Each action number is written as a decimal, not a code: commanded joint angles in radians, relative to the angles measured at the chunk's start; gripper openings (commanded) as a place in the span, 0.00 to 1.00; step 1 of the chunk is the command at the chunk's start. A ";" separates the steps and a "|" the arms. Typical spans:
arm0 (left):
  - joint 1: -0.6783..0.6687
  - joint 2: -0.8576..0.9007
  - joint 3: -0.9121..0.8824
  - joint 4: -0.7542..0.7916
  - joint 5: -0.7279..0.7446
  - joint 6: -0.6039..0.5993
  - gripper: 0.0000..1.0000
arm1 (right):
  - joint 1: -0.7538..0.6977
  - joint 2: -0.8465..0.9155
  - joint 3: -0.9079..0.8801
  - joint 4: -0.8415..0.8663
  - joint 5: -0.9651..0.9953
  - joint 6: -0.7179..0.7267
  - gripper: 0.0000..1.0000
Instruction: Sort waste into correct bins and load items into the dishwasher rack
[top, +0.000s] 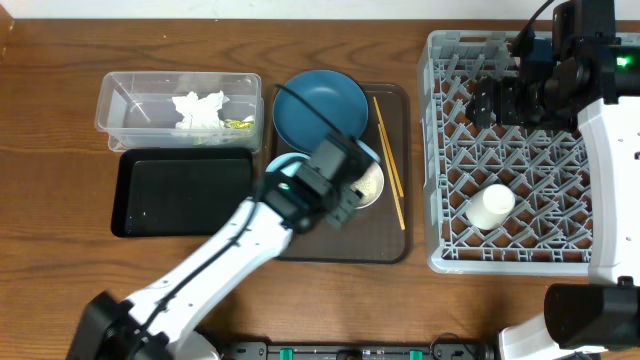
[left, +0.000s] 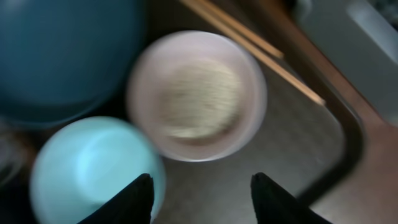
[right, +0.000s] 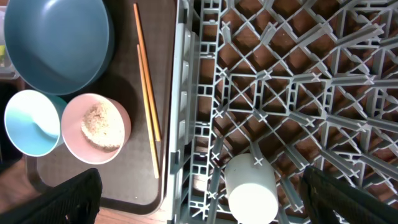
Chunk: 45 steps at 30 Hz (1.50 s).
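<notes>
On the brown tray are a dark-blue plate, a light-blue bowl, a cream bowl holding rice, and chopsticks. My left gripper is open and empty, hovering above the tray just in front of the two bowls. My right gripper is wide open and empty, high over the rack's left side. The grey rack holds a white cup, lying near its front. The clear tub holds tissue and a yellow wrapper.
The black tray lies in front of the clear tub, left of the brown tray. My left arm crosses the table from the front left. The right arm stands over the rack's far right corner.
</notes>
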 joint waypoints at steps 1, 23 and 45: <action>-0.048 0.079 0.013 -0.003 0.043 0.145 0.58 | 0.010 0.003 -0.003 -0.003 -0.021 -0.015 0.99; -0.111 0.255 0.013 0.126 -0.053 0.280 0.59 | 0.010 0.003 -0.003 -0.021 -0.020 -0.015 0.99; -0.053 0.340 0.012 0.192 -0.094 0.294 0.43 | 0.010 0.003 -0.003 -0.035 -0.020 -0.015 0.99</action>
